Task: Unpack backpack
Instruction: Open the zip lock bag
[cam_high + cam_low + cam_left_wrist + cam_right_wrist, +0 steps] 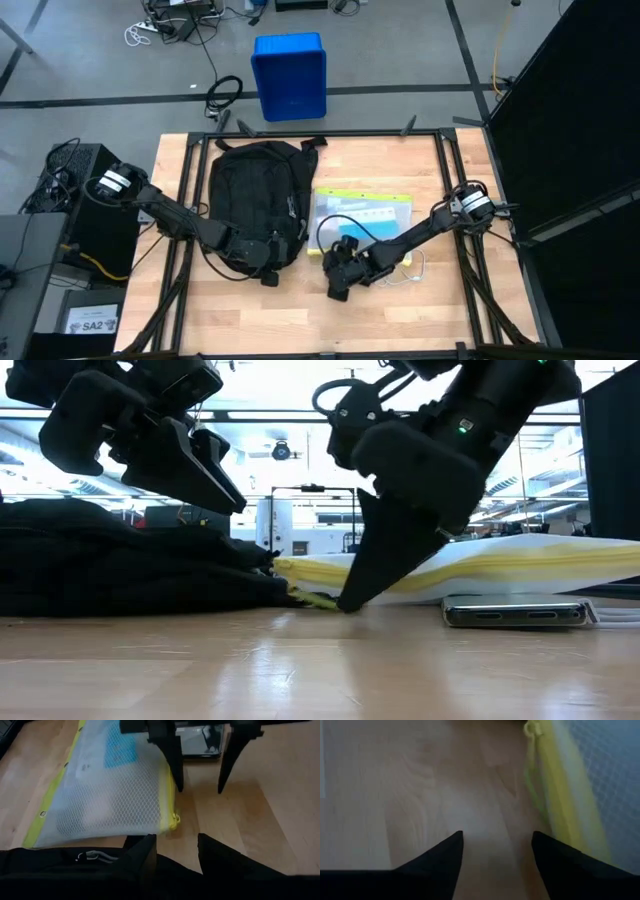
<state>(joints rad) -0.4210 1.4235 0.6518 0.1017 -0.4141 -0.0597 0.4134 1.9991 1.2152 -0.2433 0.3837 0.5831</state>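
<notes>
Your right gripper (338, 287) sits low on the bench (450, 310), jaws wide, beside the mesh pouch (362, 214); your left gripper (268, 275), jaws parted, hovers over the backpack (255, 195).

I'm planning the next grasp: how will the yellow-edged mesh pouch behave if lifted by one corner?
The mesh pouch looks soft-sided, so it would probably sag. Flat items show through the mesh and may slide toward the low end. It lies low beside the backpack, so the open right gripper likely needs an edge pinch.

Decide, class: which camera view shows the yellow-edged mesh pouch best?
The left wrist view: the mesh pouch shows its netting and yellow edging. High view shows it small and partly covered; low view, edge-on; right wrist view, a yellow edge and some mesh.
</notes>
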